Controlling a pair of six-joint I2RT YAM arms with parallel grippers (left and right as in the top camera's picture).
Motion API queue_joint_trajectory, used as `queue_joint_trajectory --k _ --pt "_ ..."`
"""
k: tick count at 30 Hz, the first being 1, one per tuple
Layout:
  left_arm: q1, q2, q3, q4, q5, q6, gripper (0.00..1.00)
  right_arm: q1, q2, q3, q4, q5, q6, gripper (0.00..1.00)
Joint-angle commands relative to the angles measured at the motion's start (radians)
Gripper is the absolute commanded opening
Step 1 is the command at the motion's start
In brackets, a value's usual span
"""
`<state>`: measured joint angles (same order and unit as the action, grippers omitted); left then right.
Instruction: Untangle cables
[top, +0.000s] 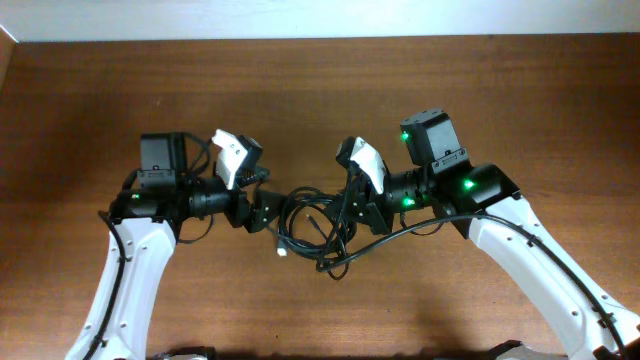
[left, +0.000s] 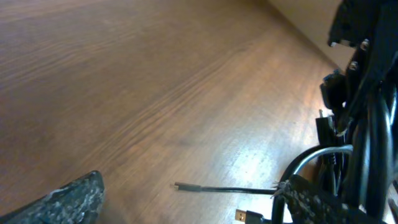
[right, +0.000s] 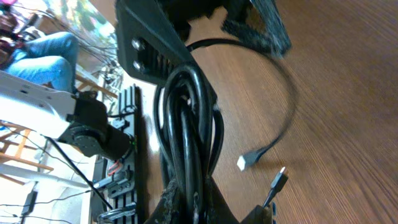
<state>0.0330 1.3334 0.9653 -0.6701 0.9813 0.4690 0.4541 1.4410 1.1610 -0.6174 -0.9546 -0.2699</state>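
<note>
The cables (top: 312, 226) hang as a black looped bundle above the table between my two grippers, with a white-tipped plug (top: 283, 250) at the front. My right gripper (top: 348, 214) is shut on the bundle (right: 185, 118); several strands run between its fingers (right: 180, 200). A white plug (right: 244, 163) and a small dark plug (right: 280, 179) hang loose beside it. My left gripper (top: 262, 212) stands open at the bundle's left edge. Between its wide-apart fingers (left: 68, 202) hang a thin cable end (left: 186, 186) and a USB plug (left: 245, 216), neither gripped.
The wooden table (top: 320, 90) stretches behind both arms to a pale wall edge. Thick arm wires (top: 420, 228) run along the right arm. Beyond the table edge the right wrist view shows a person in jeans (right: 43, 56) and other equipment (right: 93, 134).
</note>
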Motion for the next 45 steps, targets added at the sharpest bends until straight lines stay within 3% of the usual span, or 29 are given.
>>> queue_joint_trajectory --k 1,2,4,5,8,10,16,19,20,21,22,24,26,30,39,42,45 --pt "-0.074 -0.004 0.014 -0.009 0.074 0.039 0.89 0.004 -0.015 0.019 0.019 -0.075 -0.007 0.04" --pt "-0.089 -0.004 0.014 -0.008 0.073 0.045 0.78 0.004 -0.015 0.019 0.02 -0.074 -0.007 0.04" --pt "-0.097 -0.004 0.014 -0.008 0.069 0.045 0.38 0.004 -0.015 0.019 0.02 -0.075 -0.007 0.04" --pt "-0.097 -0.004 0.014 -0.008 0.069 0.045 0.25 0.004 -0.015 0.019 0.02 -0.075 -0.006 0.04" --pt "-0.097 -0.004 0.014 -0.035 -0.045 0.044 0.04 0.004 -0.015 0.019 0.02 -0.075 -0.006 0.04" --pt "-0.096 -0.004 0.014 -0.074 -0.153 0.032 0.0 0.004 -0.015 0.019 0.021 -0.074 -0.006 0.04" --pt "-0.096 -0.004 0.014 -0.073 -0.606 -0.391 0.0 0.003 -0.015 0.019 0.021 -0.074 -0.002 0.04" --pt "-0.096 -0.004 0.014 -0.064 -0.528 -0.362 0.0 0.003 -0.015 0.019 0.021 -0.074 -0.002 0.04" --pt "-0.096 -0.004 0.014 -0.056 -0.449 -0.294 0.03 0.003 -0.015 0.019 0.021 -0.074 -0.002 0.04" --pt "-0.096 -0.004 0.014 -0.05 -0.394 -0.251 0.2 0.003 -0.015 0.019 0.02 -0.074 -0.002 0.04" --pt "-0.096 -0.004 0.014 -0.036 -0.351 -0.242 0.49 0.003 -0.015 0.019 0.019 -0.074 -0.003 0.04" --pt "-0.096 -0.004 0.014 -0.015 -0.314 -0.242 0.86 0.003 -0.015 0.019 0.013 -0.074 -0.003 0.04" --pt "-0.096 -0.004 0.014 0.007 -0.303 -0.242 0.99 0.003 -0.015 0.019 -0.007 -0.074 -0.036 0.04" --pt "-0.096 -0.004 0.014 -0.001 -0.085 -0.103 0.99 0.003 -0.015 0.019 -0.038 -0.074 -0.141 0.04" --pt "-0.096 -0.004 0.014 -0.013 -0.086 -0.082 0.99 0.003 -0.016 0.019 -0.079 0.025 -0.348 0.04" --pt "-0.096 -0.004 0.014 -0.082 0.028 0.031 0.99 0.003 -0.016 0.019 -0.077 0.05 -0.378 0.04" --pt "-0.097 -0.004 0.014 -0.198 0.041 0.172 0.99 0.003 -0.03 0.019 -0.032 0.047 -0.381 0.04"
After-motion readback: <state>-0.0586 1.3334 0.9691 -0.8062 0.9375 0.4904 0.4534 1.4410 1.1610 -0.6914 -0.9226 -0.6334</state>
